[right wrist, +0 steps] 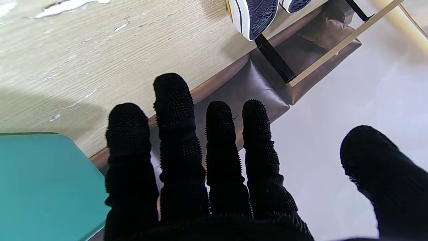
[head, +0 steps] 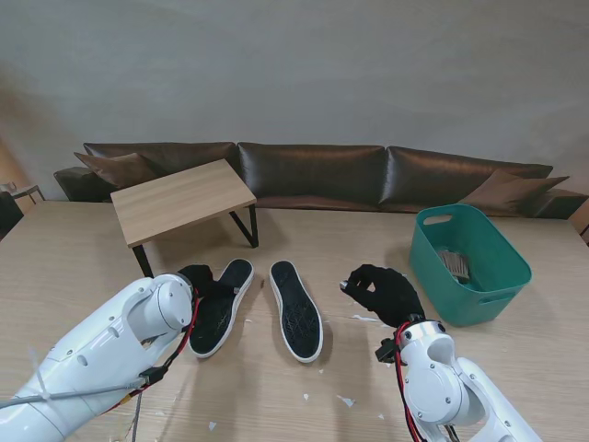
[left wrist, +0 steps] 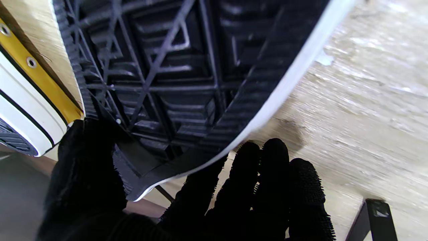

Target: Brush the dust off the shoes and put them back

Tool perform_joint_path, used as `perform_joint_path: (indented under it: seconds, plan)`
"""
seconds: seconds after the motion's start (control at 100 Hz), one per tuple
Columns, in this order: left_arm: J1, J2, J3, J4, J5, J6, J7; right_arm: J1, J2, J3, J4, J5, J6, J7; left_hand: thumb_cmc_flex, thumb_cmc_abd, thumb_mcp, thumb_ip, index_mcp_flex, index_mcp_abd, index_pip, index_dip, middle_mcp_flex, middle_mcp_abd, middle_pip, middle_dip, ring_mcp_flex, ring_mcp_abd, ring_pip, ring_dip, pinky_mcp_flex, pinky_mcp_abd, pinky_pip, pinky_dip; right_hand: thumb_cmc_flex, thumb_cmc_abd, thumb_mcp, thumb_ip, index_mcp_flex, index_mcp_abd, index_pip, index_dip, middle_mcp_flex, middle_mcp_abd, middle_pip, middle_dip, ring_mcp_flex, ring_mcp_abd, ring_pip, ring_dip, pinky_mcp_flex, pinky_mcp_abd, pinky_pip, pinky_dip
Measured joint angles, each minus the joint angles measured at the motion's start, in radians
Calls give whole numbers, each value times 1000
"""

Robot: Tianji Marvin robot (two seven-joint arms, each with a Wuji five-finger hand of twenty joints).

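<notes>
Leftmost, left hand (head: 198, 279): black-gloved, grasping the left shoe (head: 222, 307) at its heel, thumb on one side and fingers (left wrist: 267, 174) on the other.
Left shoe: sole up on the bench (head: 74, 267), black tread, white rim; no brand or writing readable.
Right shoe (head: 295, 309): sole up, just beside the first, apart from both hands.
Right hand (head: 386, 290): released, fingers spread, holding nothing, between shoes and basket.
Green basket (head: 479, 267): far right; contents unclear.
</notes>
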Motion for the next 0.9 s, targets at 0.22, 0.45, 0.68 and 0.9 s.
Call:
perform_joint_path:
  seconds: [0.22,0.45,0.68,0.9]
  plan:
    - [11,-29,-3,5,-70,13,62,2,-3,0,6,13,1,-6,-82,-159,402,-39,51,8,247,274,77,-23,142,92,98,-12,66,0,85,13,54,11,0,0,0,0,0,7,0,0,0,2,0,0,0,1,0,0,0,2,0,0]
    - [15,-61,7,24,-69,34,134,3,-4,0,10,21,1,-5,-76,-295,444,-125,21,-10,700,372,322,-98,285,260,413,-72,151,-78,362,64,187,-54,0,0,0,0,0,12,0,0,0,4,0,0,0,1,0,0,0,9,0,0]
    - [51,-76,-27,17,-4,0,168,3,-4,0,13,27,2,-3,-76,-366,474,-164,60,-47,751,298,520,-152,141,155,660,-146,-40,-231,634,83,192,-315,0,0,0,0,0,20,0,0,0,10,0,0,0,3,0,0,0,10,0,0]
    - [147,-72,-131,-42,14,-74,209,6,-5,-4,18,37,2,-5,-11,-454,577,-187,73,-44,757,268,543,-154,91,126,682,-148,-104,-244,665,75,134,-365,0,0,0,0,0,23,0,0,1,13,0,0,0,7,0,0,0,10,0,0]
